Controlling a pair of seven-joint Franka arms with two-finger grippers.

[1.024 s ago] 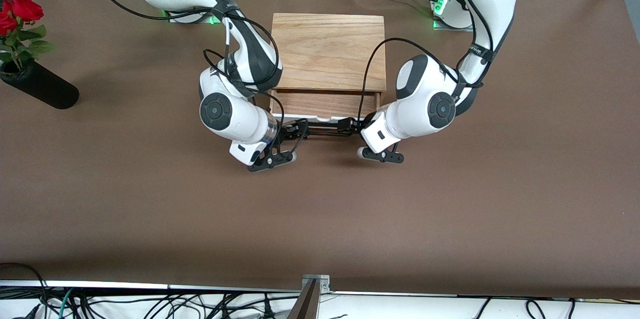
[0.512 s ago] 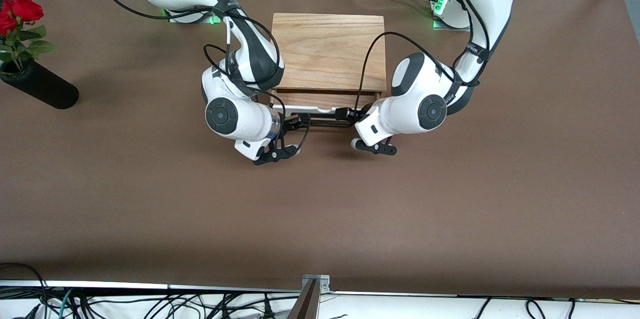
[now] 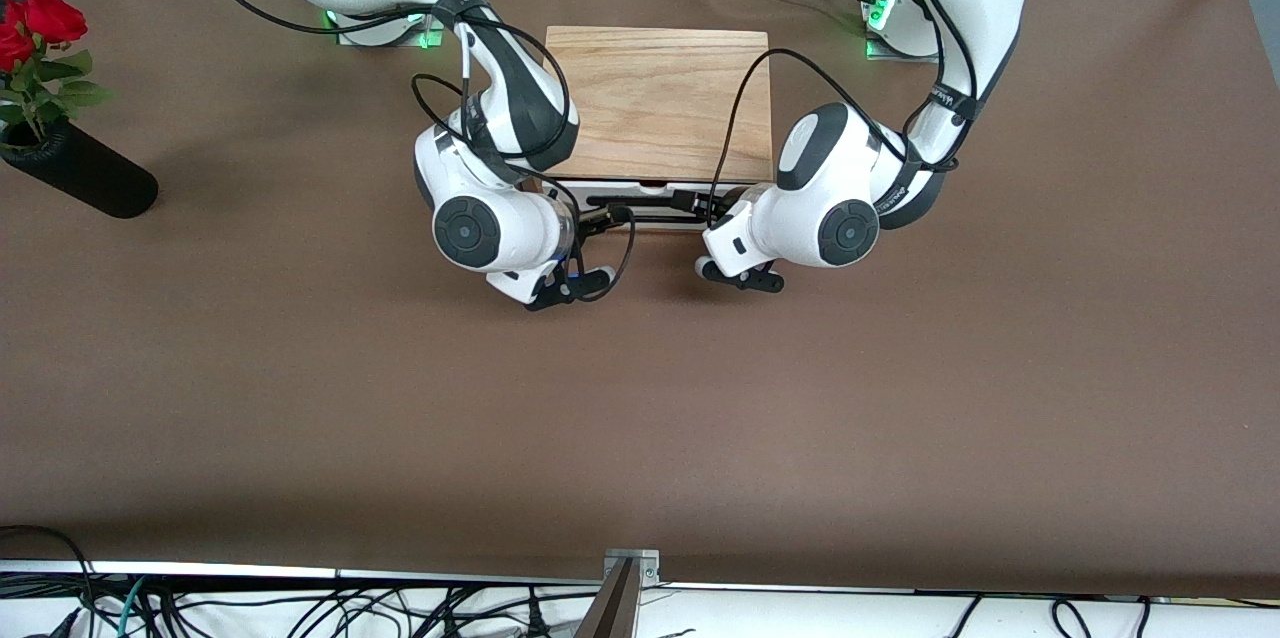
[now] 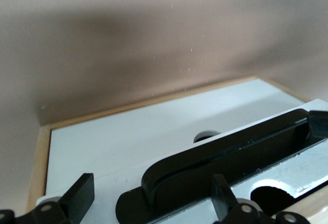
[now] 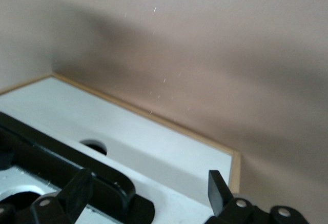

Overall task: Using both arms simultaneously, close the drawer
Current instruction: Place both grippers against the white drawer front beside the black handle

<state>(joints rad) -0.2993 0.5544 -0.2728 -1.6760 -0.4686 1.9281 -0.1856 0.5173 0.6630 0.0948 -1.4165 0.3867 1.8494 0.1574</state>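
— Brown tabletop (image 3: 640,418), matte, spanning nearly the whole front view. Tangle of black cables (image 3: 300,608) along the edge nearest the front camera. Green lights (image 3: 428,40) glowing at the arm bases.

— Anything else standing on it?

— Black vase (image 3: 85,180) with red roses (image 3: 35,23), lying tilted at the right arm's end, well apart from everything else. Oak-coloured box (image 3: 660,98) midway between the two bases, flat top up.

— And the drawer (image 3: 625,187)?

— Pushed almost fully into the box. Seen from the front only as a thin white strip under the box top's near edge, with the black bar handle (image 3: 650,209) just nearer to the front camera.

— Hands?

— Left hand (image 3: 697,206) at the handle's end toward the left arm (image 3: 830,208), right hand (image 3: 603,215) at the end toward the right arm (image 3: 490,223). Both well above the tabletop, close in front of the drawer. Largely hidden in the front view by the bulky white wrists.

— More from the wrist views?

— Much more. Left wrist view: white front panel (image 4: 128,142) framed by a pale wood edge, small notch (image 4: 207,136) in it, fingers (image 4: 82,193) spread wide apart astride the bar, closed on nothing. Right wrist view: same panel from the other end, fingers (image 5: 218,188) likewise held apart, one end of the bar between them. Cannot tell whether any fingertip touches the panel.
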